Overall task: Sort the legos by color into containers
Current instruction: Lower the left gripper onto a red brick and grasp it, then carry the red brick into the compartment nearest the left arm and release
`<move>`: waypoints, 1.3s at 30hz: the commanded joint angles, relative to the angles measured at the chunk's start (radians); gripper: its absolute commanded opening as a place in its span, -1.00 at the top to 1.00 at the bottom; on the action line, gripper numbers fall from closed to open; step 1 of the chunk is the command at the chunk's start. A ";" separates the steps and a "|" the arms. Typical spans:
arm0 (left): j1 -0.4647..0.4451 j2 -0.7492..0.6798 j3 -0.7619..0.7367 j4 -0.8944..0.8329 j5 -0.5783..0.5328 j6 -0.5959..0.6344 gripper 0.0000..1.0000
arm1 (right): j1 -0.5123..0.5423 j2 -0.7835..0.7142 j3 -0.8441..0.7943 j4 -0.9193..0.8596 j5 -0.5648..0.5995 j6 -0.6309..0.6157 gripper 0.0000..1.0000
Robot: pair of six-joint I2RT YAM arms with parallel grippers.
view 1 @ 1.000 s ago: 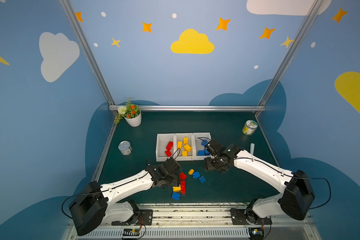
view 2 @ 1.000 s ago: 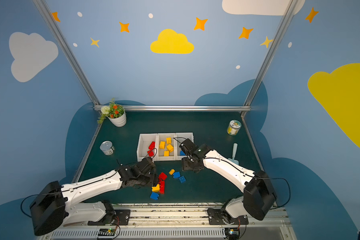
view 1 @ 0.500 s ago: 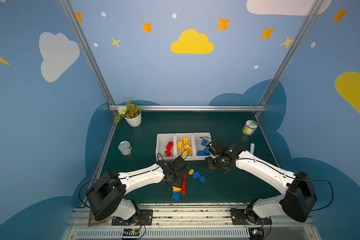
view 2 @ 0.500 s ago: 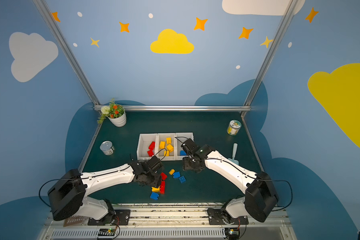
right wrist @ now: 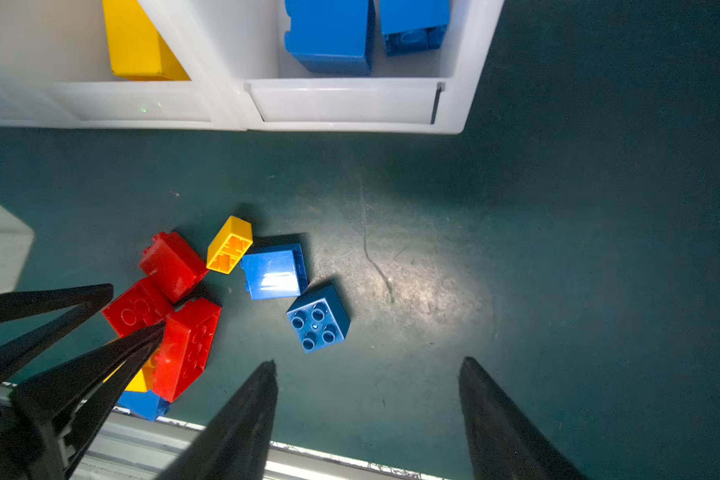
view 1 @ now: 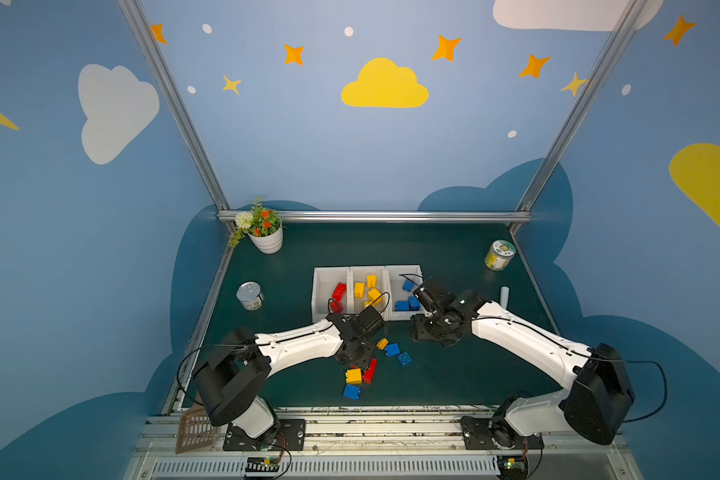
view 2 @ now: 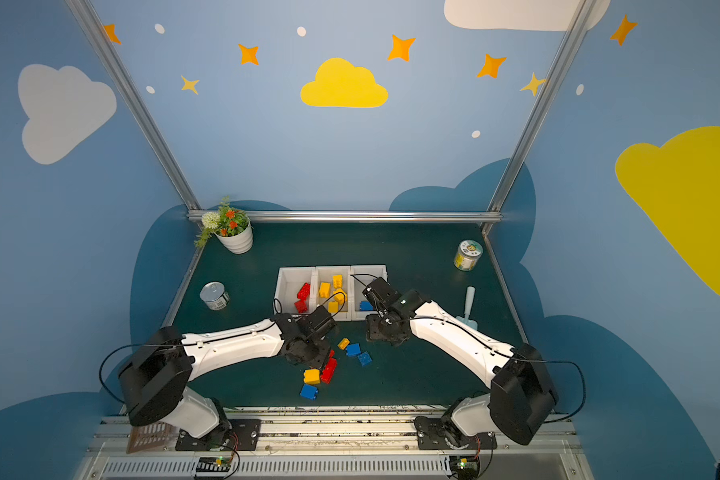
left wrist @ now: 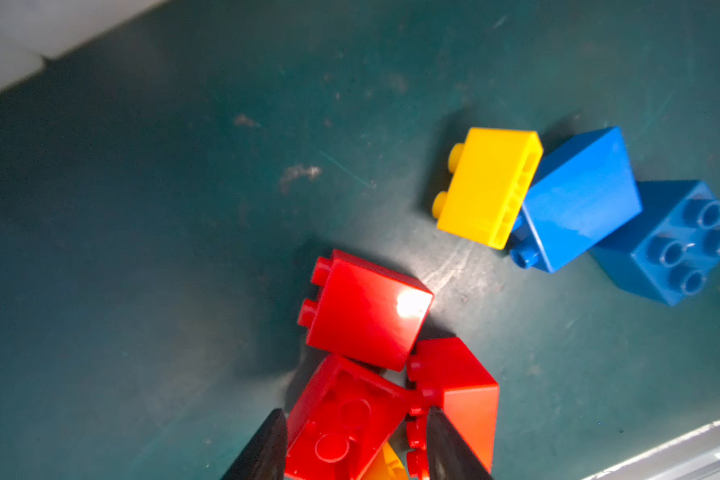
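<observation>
Red, yellow and blue bricks (view 1: 358,289) are already sitting in the three white bins (view 1: 368,267), each colour in its own, so the sorting is looking roughly half done. About eight loose bricks (view 1: 392,349) are lying on the table (view 1: 454,374) in front: three red, two yellow, three blue. The left claw (left wrist: 355,413) is straddling one red brick (left wrist: 341,432) in the pile; whether it is pinching yet I cannot tell. The right claw (right wrist: 368,361) is hanging spread wide and empty over bare table, just by the blue bin (right wrist: 341,99).
</observation>
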 commanded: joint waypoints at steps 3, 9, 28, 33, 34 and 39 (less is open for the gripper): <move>-0.002 0.034 -0.023 -0.061 -0.057 0.023 -0.08 | -0.006 -0.029 -0.018 -0.001 -0.002 0.007 -0.39; -0.002 -0.057 -0.053 -0.063 -0.062 0.004 -0.08 | -0.008 -0.028 -0.021 0.001 -0.002 0.007 -0.39; 0.005 0.048 -0.021 0.004 -0.027 -0.004 0.38 | -0.011 -0.029 -0.032 0.007 -0.007 0.011 -0.31; 0.056 -0.027 -0.027 0.006 -0.018 -0.018 0.42 | -0.014 -0.041 -0.027 -0.002 0.001 0.004 -0.30; 0.075 -0.056 -0.022 -0.003 -0.023 -0.019 0.42 | -0.015 -0.042 -0.025 -0.005 0.001 0.002 -0.30; 0.227 -0.198 0.006 -0.010 -0.045 0.003 0.42 | -0.018 -0.045 -0.012 -0.015 0.006 -0.006 -0.29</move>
